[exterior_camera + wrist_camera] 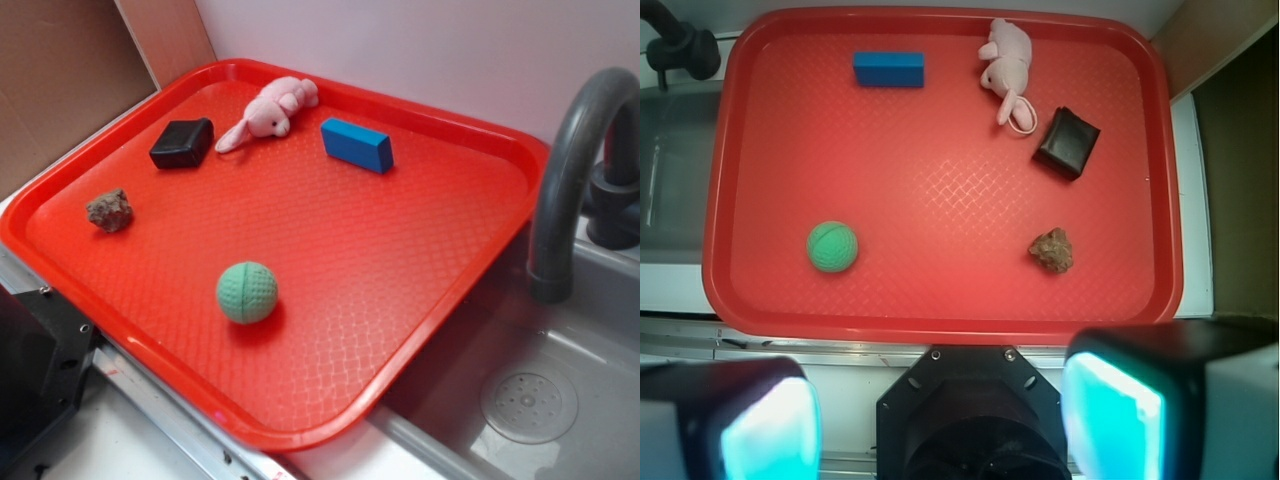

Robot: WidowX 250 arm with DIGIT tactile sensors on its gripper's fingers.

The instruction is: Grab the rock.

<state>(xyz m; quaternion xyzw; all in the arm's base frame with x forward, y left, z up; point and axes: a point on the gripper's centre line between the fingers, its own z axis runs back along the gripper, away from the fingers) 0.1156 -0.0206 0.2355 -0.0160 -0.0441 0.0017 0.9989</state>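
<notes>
Seeing from my remote seat:
Gripper (940,420): fingers spread wide, gripping nothing, hanging off the red tray's (940,330) near rim.
Rock (1052,249): on the tray, just nearer me than the black block (1067,142).

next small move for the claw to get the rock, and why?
Probably move forward and to the right over the tray, then descend on the rock. The wrist view shows the claw open, off the tray's near edge, with the rock lying apart from the black block.
</notes>
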